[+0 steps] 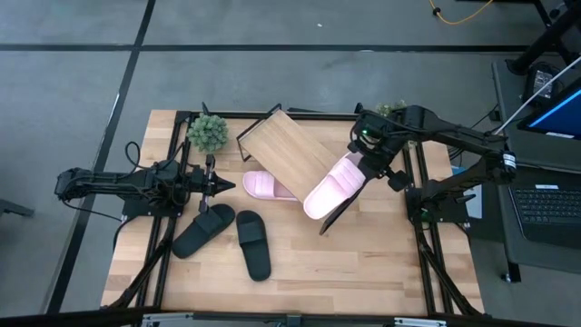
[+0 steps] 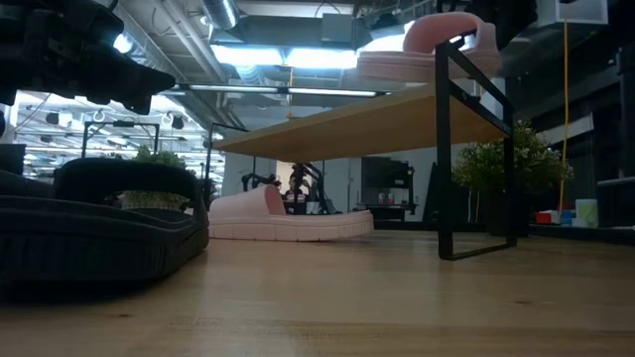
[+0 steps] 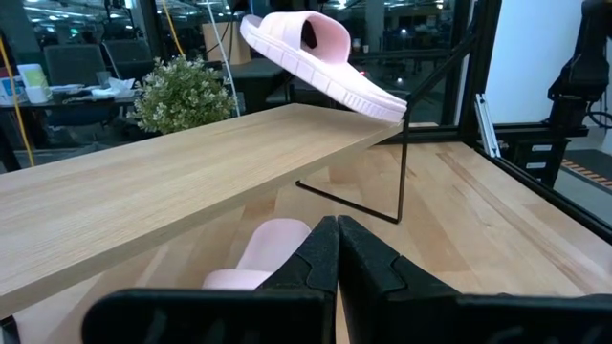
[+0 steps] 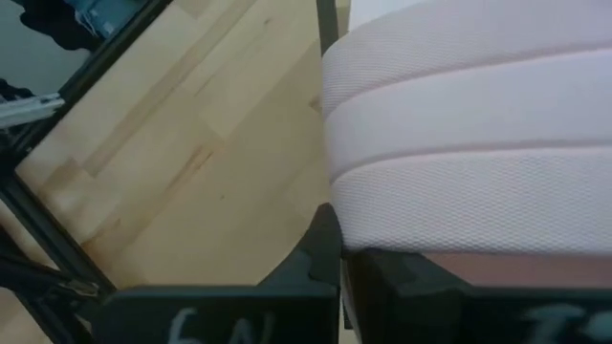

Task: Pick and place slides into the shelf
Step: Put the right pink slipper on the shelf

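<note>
The shelf point(image 1: 283, 150) stands slantwise at the table's middle; it also shows in the low view point(image 2: 377, 124). One pink slide point(image 1: 331, 186) lies tilted on the shelf's right end, with my right gripper point(image 1: 366, 166) shut on it. The other pink slide point(image 1: 261, 186) lies sole-down on the table, partly under the shelf. Two black slides point(image 1: 204, 230) point(image 1: 255, 245) lie sole-down on the table at the near left. My left gripper point(image 1: 222, 184) is shut and empty, left of the lower pink slide. My right gripper holds the pink slide at its far-right end point(image 4: 382, 225), coming from the table's right. The fingertips pinch the slide's edge between them. The held end is raised point(image 3: 263, 29); the other end rests on the shelf's end point(image 3: 382, 103).
A small potted plant point(image 1: 208, 133) stands at the table's far left, another point(image 1: 390, 109) at the far right. The shelf's black frame legs point(image 2: 442, 149) stand on the table. There is bare tabletop point(image 1: 363, 263) at the near right.
</note>
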Motion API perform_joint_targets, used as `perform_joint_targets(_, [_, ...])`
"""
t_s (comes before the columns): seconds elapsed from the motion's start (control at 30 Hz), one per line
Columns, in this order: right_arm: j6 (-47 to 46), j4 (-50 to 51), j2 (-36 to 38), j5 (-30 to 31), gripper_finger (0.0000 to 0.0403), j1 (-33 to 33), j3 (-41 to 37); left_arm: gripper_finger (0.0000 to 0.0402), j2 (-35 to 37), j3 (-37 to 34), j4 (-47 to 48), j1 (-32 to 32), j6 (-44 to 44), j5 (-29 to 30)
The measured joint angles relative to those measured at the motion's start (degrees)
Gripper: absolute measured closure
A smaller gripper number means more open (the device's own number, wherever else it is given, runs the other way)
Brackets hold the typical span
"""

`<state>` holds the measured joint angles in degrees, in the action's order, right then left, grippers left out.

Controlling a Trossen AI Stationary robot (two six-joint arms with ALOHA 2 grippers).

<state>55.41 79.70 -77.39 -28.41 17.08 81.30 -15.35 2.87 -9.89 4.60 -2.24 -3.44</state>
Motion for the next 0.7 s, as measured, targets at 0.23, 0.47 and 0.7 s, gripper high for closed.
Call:
perform_joint_targets(0.23, [0.6, 0.04, -2.31, -0.17, 0.0393, 0.0, 0.02, 0.0401, 0.0, 0.0, 0.03, -0.02, 0.02, 0.02])
perform_joint_targets(0.47, [0.62, 0.45, -4.48, 0.07, 0.0393, 0.19, 0.02, 0.0401, 0.0, -0.01, 0.21, -0.01, -1.16, 0.02])
perform_joint_targets(0.7, [0.6, 1.4, -4.5, 0.14, 0.0393, 0.42, 0.02, 0.0401, 0.0, -0.02, 0.22, 0.0, -1.3, 0.02])
